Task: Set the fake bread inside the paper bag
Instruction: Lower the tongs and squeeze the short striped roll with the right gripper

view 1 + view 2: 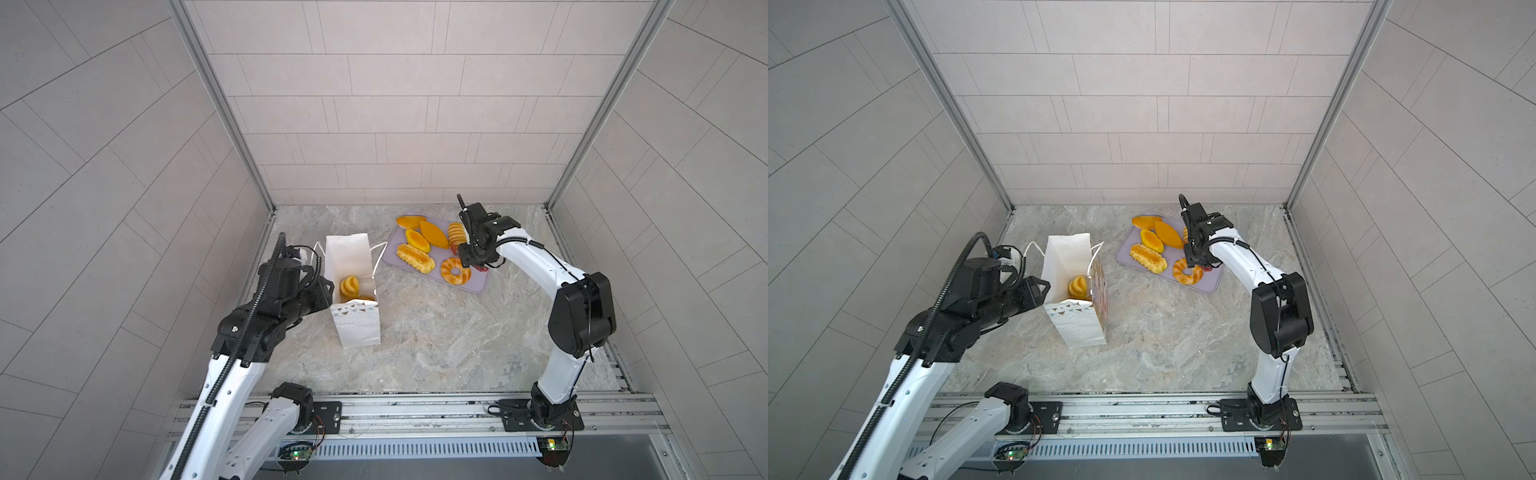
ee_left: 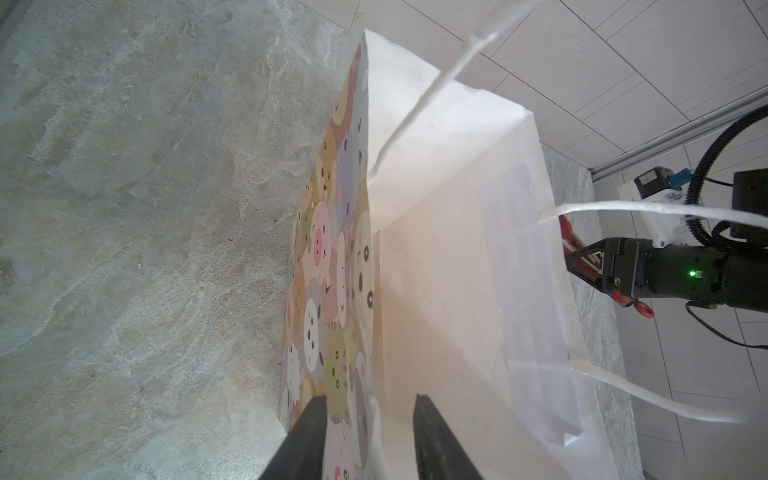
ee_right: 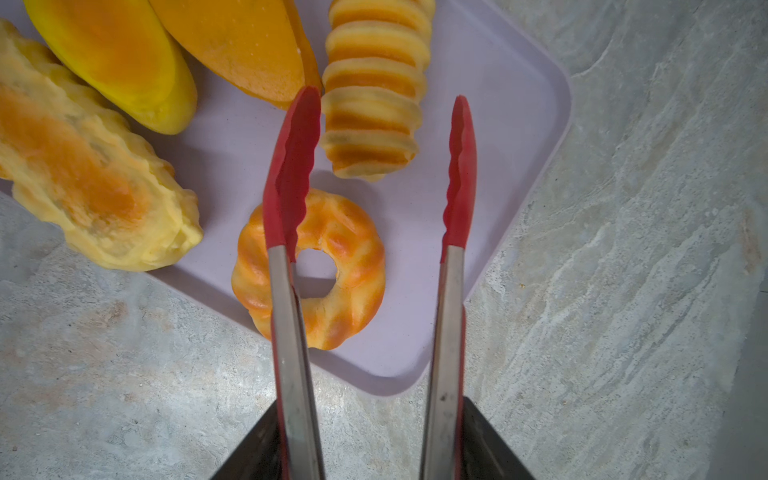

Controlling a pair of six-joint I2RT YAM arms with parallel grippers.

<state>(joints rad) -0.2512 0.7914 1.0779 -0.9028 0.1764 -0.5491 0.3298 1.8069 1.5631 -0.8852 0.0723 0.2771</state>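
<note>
Above the tray [image 3: 519,124] — right gripper [image 3: 370,444] clasps spread tongs [image 3: 286,311].
Striped roll [image 3: 374,104] lies lengthwise between tips [image 3: 297,166] — left gripper [image 2: 370,399] gapes astride paper bag [image 2: 449,249].

You have the paper bag [image 1: 357,328] standing upright on the table [image 1: 436,345], left of the tray [image 1: 473,284] and apart from it. Two pieces of the fake bread [image 1: 349,286] lie inside the bag. Six more lie on the tray: the ring [image 1: 456,271] nearest the front, the long loaf [image 1: 415,257] to its left, the coiled roll [image 1: 456,235] behind the ring, and three others farther back and left. The tongs [image 3: 446,311] hang over the tray, with the coiled roll's near end between their tips. The left gripper [image 2: 368,399] straddles the bag's left wall.
</note>
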